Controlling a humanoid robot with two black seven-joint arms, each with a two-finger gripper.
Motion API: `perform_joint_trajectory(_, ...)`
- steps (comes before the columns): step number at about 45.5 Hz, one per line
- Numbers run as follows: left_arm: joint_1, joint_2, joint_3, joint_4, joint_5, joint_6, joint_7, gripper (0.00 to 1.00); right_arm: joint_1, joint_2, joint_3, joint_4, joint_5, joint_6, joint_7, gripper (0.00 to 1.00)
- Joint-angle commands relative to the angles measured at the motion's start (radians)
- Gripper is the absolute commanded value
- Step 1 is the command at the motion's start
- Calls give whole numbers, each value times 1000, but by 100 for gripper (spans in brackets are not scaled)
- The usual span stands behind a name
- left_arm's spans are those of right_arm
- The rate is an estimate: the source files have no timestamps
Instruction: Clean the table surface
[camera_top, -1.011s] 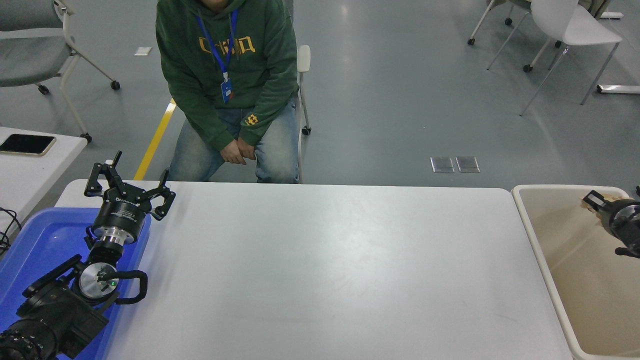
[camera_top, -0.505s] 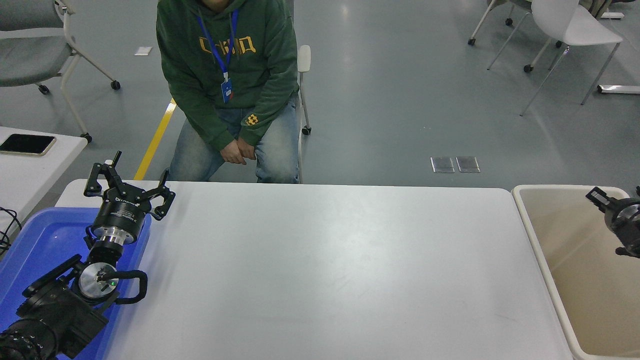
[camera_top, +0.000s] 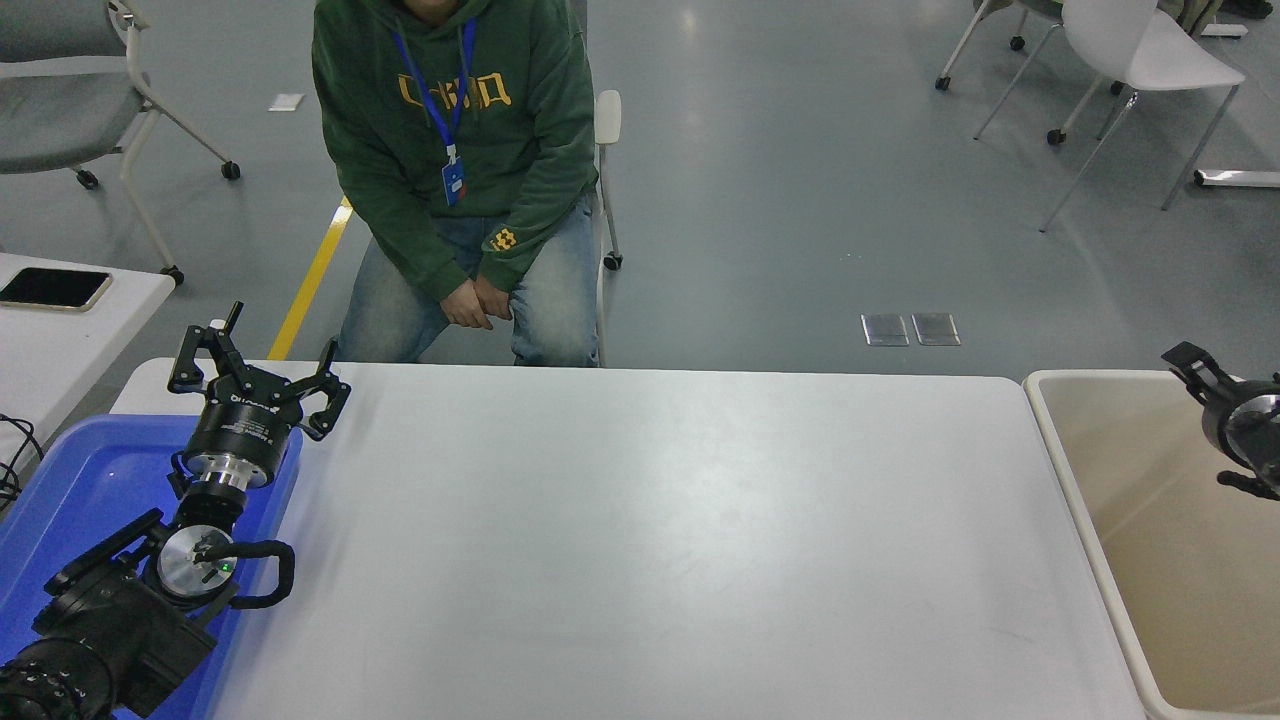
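The table surface (camera_top: 640, 540) fills the middle, glossy white. The left gripper (camera_top: 258, 378) (jaws spread, empty) is parked over the blue tray (camera_top: 70, 500). The right gripper (camera_top: 1200, 372) hangs above the beige bin (camera_top: 1080, 500); its jaw state I cannot tell.

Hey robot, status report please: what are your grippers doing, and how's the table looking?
Left gripper parked over blue tray, jaws open. Right gripper over beige bin, jaws unclear. Table surface bare, nothing in the way.

An office-like robotics lab: a polished grey floor (camera_top: 800, 180) with a yellow line (camera_top: 312, 280) at left, castored chairs (camera_top: 1130, 60) in the upper corners, and a lanyard-wearing person (camera_top: 455, 150) seated beyond the white tabletop (camera_top: 640, 540) at top.
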Motion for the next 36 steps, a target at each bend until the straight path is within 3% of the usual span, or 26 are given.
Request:
perform_joint_trajectory(1, 1, 0, 0, 0, 0, 0, 0, 100, -2, -65, 249, 202, 7, 0, 2, 100)
perform_joint_trajectory(21, 1, 0, 0, -2, 0, 0, 0, 100, -62, -75, 554, 548, 65, 43, 4, 100)
perform_joint_trajectory(36, 1, -1, 0, -2, 2, -2, 0, 100, -159, 88, 637, 586, 203, 52, 19, 100)
